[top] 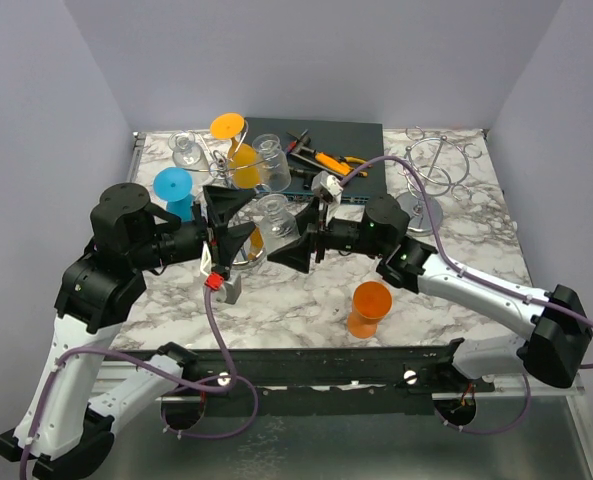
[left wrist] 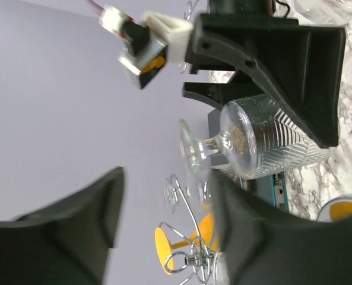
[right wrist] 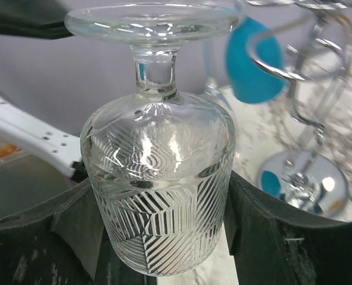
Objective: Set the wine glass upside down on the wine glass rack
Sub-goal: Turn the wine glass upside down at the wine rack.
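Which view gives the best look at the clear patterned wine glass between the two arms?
Right wrist: the wine glass fills the frame, its bowl between the fingers, foot at top. Left wrist shows it sideways, partly covered. Top view shows it small and distant.

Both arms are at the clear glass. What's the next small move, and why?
Probably draw the left pincer straight back, away from the foot. Its fingers stand apart and grip nothing, while the right pincer has a finger against each side of the wine glass bowl, foot up. The right one seems to carry it alone.
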`<state>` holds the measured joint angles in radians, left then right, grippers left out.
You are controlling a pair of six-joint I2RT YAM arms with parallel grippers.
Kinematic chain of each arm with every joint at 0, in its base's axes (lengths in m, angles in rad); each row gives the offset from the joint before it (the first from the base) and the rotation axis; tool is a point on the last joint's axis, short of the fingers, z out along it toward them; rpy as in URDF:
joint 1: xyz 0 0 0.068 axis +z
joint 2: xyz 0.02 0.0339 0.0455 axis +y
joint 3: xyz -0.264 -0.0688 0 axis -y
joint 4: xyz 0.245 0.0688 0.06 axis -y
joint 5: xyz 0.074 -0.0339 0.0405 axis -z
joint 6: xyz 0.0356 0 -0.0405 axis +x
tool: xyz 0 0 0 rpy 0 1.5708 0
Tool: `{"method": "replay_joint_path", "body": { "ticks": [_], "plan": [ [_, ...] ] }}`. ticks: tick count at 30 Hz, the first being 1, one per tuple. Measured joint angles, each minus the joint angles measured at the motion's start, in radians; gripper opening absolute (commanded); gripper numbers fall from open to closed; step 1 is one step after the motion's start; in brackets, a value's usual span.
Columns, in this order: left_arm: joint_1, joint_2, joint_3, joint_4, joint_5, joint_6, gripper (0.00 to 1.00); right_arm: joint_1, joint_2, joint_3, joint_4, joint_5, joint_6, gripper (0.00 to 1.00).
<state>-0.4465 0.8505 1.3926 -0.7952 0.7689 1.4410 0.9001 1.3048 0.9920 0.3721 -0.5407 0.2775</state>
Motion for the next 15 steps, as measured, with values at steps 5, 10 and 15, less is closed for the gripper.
{"method": "replay_joint_path", "body": {
  "ticks": [5,10,15],
  "plan": [
    [0.000,-0.007,0.000,0.019,0.000,-0.009,0.99,-0.062,0.003,-0.072,0.020,0.050,-0.015,0.45],
    [0.000,-0.006,-0.002,0.031,-0.028,-0.034,0.99,-0.100,0.012,-0.083,0.050,0.067,-0.040,0.44],
    [0.000,0.016,0.030,0.053,-0.100,-0.175,0.99,-0.126,0.046,-0.083,0.097,0.069,-0.051,0.43]
  ]
}}
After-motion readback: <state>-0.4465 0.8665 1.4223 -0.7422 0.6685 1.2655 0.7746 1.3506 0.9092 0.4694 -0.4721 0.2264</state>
